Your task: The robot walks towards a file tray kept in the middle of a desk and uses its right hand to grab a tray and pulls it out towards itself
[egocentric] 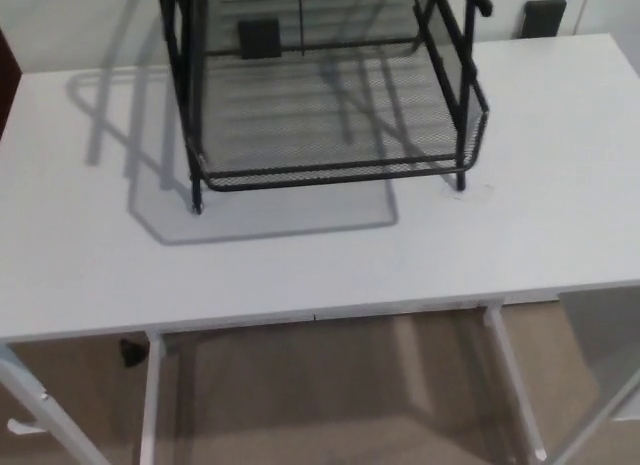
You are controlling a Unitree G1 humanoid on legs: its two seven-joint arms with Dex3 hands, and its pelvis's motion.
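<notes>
Desk (330, 255): white top fills most of my head view, white legs below its near edge.
File tray (320, 95): black mesh rack standing on the desk's far middle, top cut off by the frame.
Bottom tray (330, 125): seated in the rack, front lip facing me.
Hands: I see neither one, so I cannot tell their state.

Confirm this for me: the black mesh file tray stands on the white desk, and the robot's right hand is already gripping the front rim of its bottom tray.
Not quite. The black mesh file tray does stand on the white desk, but the head view shows no robot hand at all; nothing is gripping the bottom tray's front rim.
</notes>
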